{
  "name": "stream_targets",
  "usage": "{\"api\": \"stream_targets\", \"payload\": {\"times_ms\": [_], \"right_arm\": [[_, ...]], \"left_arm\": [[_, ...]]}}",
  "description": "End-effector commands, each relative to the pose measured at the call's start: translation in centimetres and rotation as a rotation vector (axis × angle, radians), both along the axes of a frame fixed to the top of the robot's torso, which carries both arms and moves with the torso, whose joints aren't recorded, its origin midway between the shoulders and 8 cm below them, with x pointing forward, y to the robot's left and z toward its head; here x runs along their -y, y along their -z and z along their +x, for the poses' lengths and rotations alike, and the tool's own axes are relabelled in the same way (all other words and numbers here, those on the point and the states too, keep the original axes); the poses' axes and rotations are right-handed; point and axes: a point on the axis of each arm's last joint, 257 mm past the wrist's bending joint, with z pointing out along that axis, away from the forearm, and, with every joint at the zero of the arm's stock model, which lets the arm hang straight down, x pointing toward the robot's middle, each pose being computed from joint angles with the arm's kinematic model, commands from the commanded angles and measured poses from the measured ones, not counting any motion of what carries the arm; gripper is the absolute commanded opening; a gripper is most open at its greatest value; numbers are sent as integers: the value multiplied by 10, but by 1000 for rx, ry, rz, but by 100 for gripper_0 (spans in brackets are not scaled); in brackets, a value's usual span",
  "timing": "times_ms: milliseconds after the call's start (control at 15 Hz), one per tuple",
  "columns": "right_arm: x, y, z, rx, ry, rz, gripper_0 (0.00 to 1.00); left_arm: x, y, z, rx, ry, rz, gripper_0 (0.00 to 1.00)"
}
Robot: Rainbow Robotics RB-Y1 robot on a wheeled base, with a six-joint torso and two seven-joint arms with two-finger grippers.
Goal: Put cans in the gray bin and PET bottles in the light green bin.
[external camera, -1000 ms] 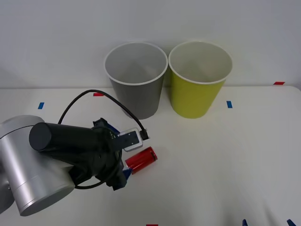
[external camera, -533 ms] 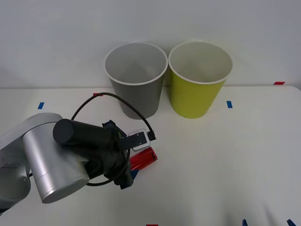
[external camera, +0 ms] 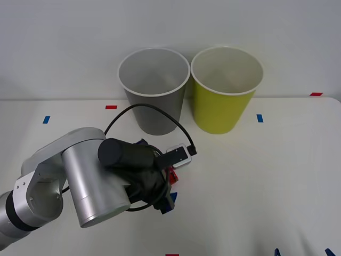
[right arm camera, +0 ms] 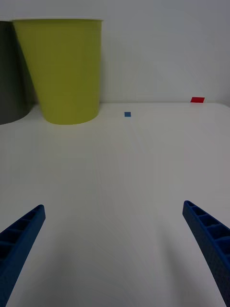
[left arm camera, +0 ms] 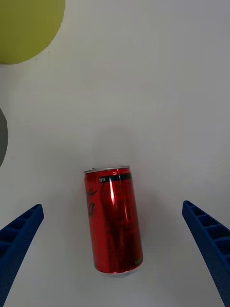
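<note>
A small red can (left arm camera: pixel 113 220) with silver ends lies on its side on the white table. My left gripper (left arm camera: pixel 112 207) hangs open right above it, one blue finger on each side and clear of it. In the front view the left arm covers nearly all of the can (external camera: pixel 172 175). The gray bin (external camera: pixel 157 114) and the light green bin (external camera: pixel 221 112) stand upright side by side at the back of the table, the green one to the right. My right gripper (right arm camera: pixel 113 206) rests open and empty near the front right edge. PET bottles are out of view.
Small blue and red tape marks (external camera: pixel 259 118) dot the white table (external camera: pixel 256 181). A black cable (external camera: pixel 160 114) loops from the left wrist close to the gray bin's wall. A white wall rises behind the bins.
My left arm has swung to the right and now sits over the can, hiding most of it in the front view. The can and the bins have not moved.
</note>
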Motion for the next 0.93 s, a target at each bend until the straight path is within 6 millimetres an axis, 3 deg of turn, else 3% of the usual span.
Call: {"api": "stream_targets", "payload": {"times_ms": [67,467,933], "right_arm": [[0,0,0,0,0,0,100],[0,0,0,0,0,0,100],[0,0,0,0,0,0,100]], "left_arm": [[-2,10,6,-18,-12,15,100],[-14,28,17,-36,-25,63,100],[-4,32,17,-54,-28,34,100]]}}
